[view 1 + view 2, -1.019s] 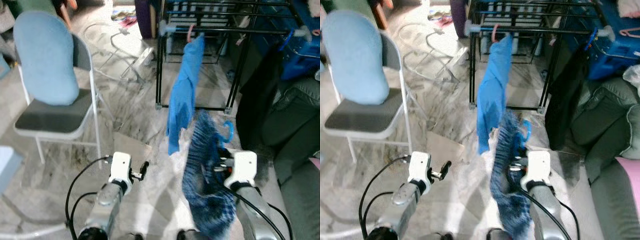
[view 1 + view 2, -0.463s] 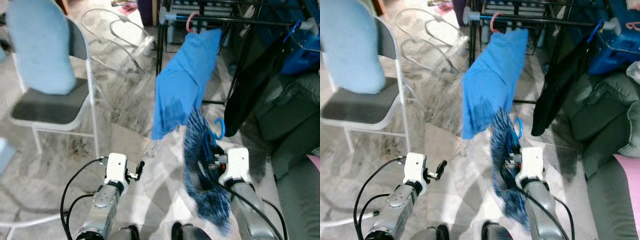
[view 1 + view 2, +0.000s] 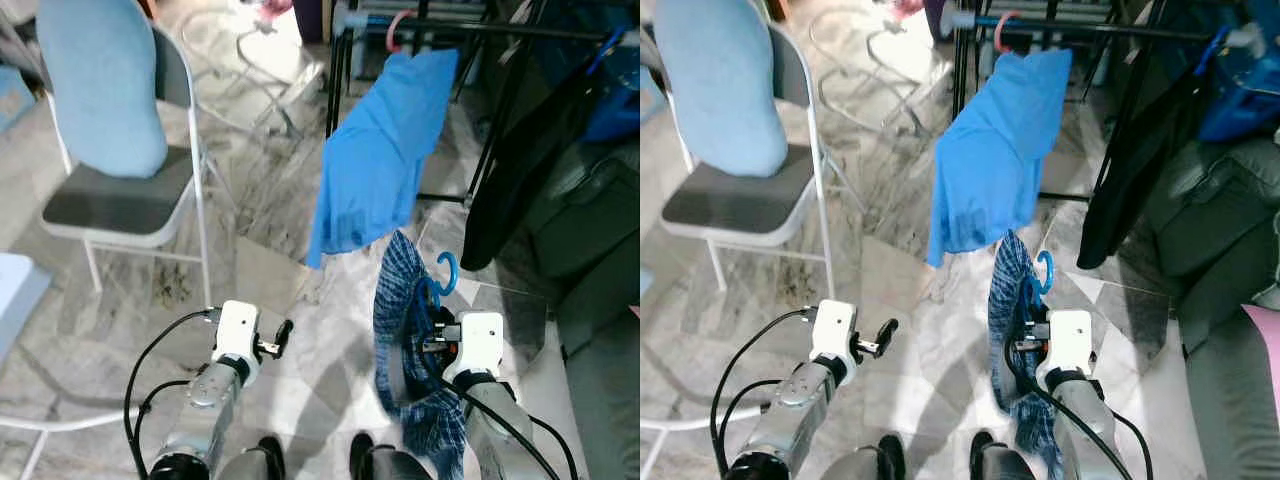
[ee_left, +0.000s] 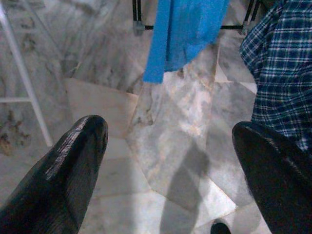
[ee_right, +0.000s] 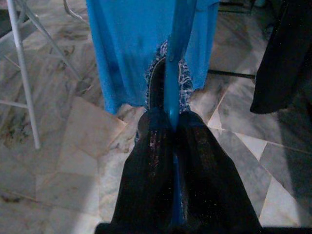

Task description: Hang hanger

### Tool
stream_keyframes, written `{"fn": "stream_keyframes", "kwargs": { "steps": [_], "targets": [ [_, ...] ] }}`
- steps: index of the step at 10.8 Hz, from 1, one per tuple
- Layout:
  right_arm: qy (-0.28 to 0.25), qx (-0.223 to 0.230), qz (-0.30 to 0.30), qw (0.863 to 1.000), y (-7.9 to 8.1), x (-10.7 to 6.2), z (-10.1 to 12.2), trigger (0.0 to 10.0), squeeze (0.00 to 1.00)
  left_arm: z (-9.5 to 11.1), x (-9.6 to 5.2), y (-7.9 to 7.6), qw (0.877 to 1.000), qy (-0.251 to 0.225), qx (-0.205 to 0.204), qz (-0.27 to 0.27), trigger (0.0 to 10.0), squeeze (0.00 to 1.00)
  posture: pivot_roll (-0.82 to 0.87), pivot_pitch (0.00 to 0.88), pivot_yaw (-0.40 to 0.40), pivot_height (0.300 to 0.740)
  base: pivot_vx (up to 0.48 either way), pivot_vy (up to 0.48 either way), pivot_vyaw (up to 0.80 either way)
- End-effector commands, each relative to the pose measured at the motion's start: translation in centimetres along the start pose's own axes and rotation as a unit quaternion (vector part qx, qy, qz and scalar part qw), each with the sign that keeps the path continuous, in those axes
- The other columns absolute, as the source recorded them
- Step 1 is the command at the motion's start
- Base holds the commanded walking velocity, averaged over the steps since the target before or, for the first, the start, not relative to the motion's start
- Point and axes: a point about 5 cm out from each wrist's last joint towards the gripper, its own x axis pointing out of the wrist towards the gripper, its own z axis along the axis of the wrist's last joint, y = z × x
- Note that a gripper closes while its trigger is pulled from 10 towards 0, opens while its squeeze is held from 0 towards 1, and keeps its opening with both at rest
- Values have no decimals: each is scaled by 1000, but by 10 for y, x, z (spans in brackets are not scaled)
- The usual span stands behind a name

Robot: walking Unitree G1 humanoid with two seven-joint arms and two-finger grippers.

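Observation:
My right gripper (image 3: 432, 335) is shut on a blue plastic hanger (image 3: 441, 276) that carries a dark blue plaid shirt (image 3: 405, 330); the hook points up. The right wrist view shows both black fingers (image 5: 151, 161) pinched on the hanger's blue stem (image 5: 173, 73). Ahead stands a black drying rack (image 3: 500, 28) with a bright blue shirt (image 3: 385, 150) on a pink hanger (image 3: 397, 24) and a black garment (image 3: 520, 160) on its rail. My left gripper (image 3: 284, 335) is held low at the left, open and holding nothing, its fingers (image 4: 73, 161) spread wide in the left wrist view.
A folding chair (image 3: 120, 200) with a light blue cushion (image 3: 100, 85) stands at the left. A dark green sofa (image 3: 600, 250) lies at the right. A second metal frame (image 3: 250, 70) lies on the marble floor beyond the chair.
The camera has shifted, so the rack and chair sit differently in frame. The plaid shirt on the hanger has swung and now hangs steadier in my right gripper.

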Motion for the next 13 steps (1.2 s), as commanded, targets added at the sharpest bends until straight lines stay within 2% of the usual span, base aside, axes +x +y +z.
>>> {"fn": "stream_keyframes", "kwargs": {
  "steps": [1,2,10,13],
  "targets": [
    [-10,4,-12,1000,-3,-2,3,10000,0,-6,-2,-1,1000,16,3,-3,10000,0,-135,201,37,740,-480,0,0],
    [-11,6,-13,1000,-3,-2,3,10000,0,-6,-2,-2,1000,17,4,-3,10000,0,-135,203,39,740,-480,0,0],
    [-11,7,-7,1000,-3,-7,3,10000,0,-8,-1,-7,1000,20,10,-13,10000,0,-153,207,40,740,0,0,0],
    [-21,-14,24,999,5,-9,6,10000,0,-7,0,-8,1000,15,5,-14,10000,0,-156,208,37,740,0,0,800]
  ]
}}
